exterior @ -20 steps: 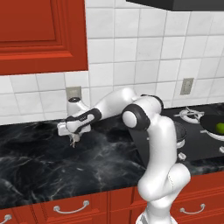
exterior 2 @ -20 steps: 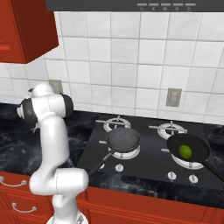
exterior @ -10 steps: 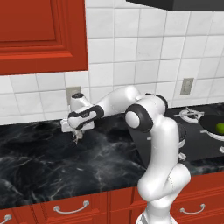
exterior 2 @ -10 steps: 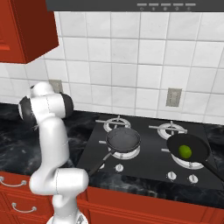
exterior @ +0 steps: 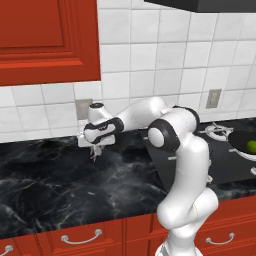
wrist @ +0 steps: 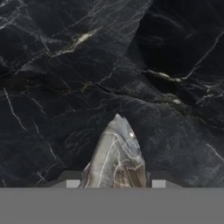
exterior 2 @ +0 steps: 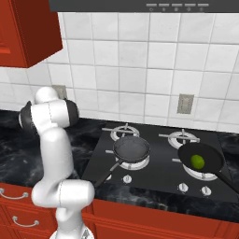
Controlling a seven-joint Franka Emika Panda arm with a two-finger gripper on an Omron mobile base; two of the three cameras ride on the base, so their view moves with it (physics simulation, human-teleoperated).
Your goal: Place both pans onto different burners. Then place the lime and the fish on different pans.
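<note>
I have the fish (wrist: 116, 159) clamped in the gripper (exterior: 95, 151) above the black marble counter (exterior: 50, 185).
Lime (exterior 2: 198, 161) sits in the right pan (exterior 2: 200, 158); next, I'd carry the fish to the empty pan (exterior 2: 132, 149).

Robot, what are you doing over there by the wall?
The gripper is holding the fish above the dark counter, off to the left of the stove. Both pans already sit on burners: the black pan has the lime in it, and the grey pan is empty. The fish is not in a pan yet.
</note>
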